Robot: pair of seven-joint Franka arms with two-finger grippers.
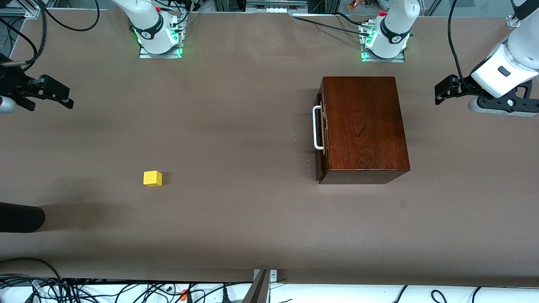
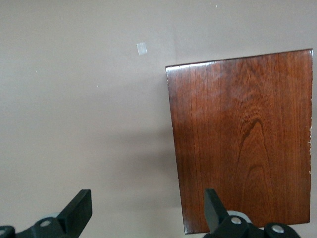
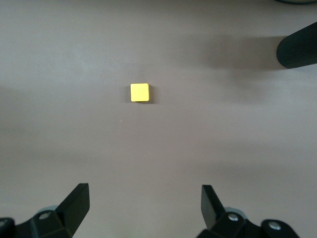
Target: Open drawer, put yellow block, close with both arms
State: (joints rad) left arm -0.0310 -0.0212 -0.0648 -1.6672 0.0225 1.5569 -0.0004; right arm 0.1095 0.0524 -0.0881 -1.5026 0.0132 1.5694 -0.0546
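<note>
So the wooden box (image 1: 364, 126) sits toward the left arm's end of the desk (image 1: 236, 126), and its drawer (image 1: 320, 130) is fully pushed in, with the white handle (image 1: 317, 128) facing the right arm's end. The top of the box is glossy dark brown and nothing is lying on it.

The yellow block (image 1: 152, 178) is well apart from the box, sitting on the bare desk toward the right arm's end and a bit nearer the front camera than the box.

The left tool (image 1: 442, 90) hangs in the air out at the left arm's end, just past the box edge, fingers spread wide with nothing between them. The right tool (image 1: 59, 97) hovers over the desk at the right arm's end, also spread wide and empty, with the block showing between its fingers (image 3: 74, 203) in the right wrist view. A dark cylinder (image 1: 21, 217) pokes in at the edge near the block.
</note>
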